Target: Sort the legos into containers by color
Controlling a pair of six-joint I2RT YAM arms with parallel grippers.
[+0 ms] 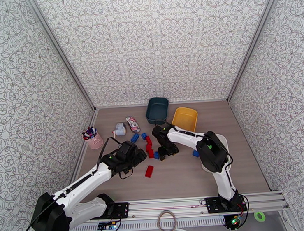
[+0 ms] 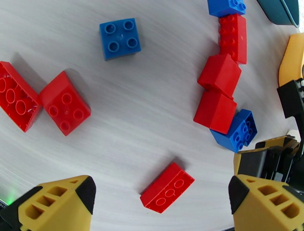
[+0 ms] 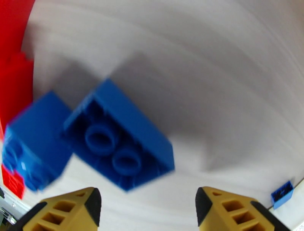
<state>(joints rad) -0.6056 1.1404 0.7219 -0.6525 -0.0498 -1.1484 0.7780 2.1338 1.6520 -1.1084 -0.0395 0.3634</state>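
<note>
Evidently barely begun | red and blue studded plastic bricks (image 1: 149,146) lie loose on grey wood-grain tabletop (image 1: 184,173) | dark teal plastic bin (image 1: 158,109) and yellow plastic bin (image 1: 184,119), at twelve and one o'clock of them, look empty | left gripper (image 2: 161,192) wide, empty | right gripper (image 3: 146,201) wide, by an upturned blue brick (image 3: 117,144).

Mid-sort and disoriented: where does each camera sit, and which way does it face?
Top external: high behind the robot, looking down at the table; left arm, right arm show.
Left wrist: on the left arm, looking down on red and blue legos; left pincer open at bottom.
Right wrist: on the right arm, close over a blue brick; right pincer open.
Shared: top external and left wrist both show the lone red brick.
</note>
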